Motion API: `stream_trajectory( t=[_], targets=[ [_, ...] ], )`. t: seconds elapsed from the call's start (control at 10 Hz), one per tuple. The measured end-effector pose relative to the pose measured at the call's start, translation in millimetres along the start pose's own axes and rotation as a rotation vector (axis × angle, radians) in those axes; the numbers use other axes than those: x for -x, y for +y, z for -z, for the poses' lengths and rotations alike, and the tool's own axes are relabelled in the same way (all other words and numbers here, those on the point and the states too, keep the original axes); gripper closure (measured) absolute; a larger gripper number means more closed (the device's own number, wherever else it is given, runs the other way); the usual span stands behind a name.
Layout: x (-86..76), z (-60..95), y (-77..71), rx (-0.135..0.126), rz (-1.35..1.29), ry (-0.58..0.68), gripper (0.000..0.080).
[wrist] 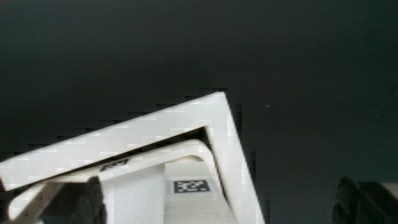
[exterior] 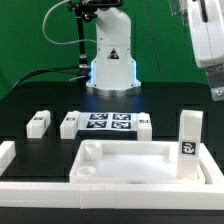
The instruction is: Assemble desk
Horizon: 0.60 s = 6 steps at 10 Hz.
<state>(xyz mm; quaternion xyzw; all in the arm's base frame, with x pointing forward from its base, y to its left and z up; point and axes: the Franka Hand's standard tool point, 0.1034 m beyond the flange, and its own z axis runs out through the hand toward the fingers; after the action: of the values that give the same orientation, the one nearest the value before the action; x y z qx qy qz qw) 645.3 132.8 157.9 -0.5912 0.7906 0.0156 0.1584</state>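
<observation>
You've got the desk top (exterior: 130, 158) lying at the table's front with one leg (exterior: 190, 135) upright at its corner on the exterior view's right; seated or not, can't tell. Three loose legs (exterior: 38, 122) wait by the marker board (exterior: 105, 123). The gripper (exterior: 214, 90) hangs above that corner, and it's spread.

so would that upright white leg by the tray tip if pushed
Probably, if loose: the leg stands tall on a narrow end. It looks like rigid plastic, so likely stiff. Whether it is fixed to the desk top is unclear.

Robotics lab: green backdrop (exterior: 25, 40), black table (exterior: 170, 100), fixed marker board (exterior: 106, 124), white robot arm base (exterior: 112, 58).
</observation>
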Motion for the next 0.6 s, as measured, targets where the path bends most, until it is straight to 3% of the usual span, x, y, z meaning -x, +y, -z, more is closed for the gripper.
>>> stream_trajectory(
  t=[0.6],
  targets=[
    [-0.1,-2.2,1.9,0.004,0.083,0.002,0.0151]
  ],
)
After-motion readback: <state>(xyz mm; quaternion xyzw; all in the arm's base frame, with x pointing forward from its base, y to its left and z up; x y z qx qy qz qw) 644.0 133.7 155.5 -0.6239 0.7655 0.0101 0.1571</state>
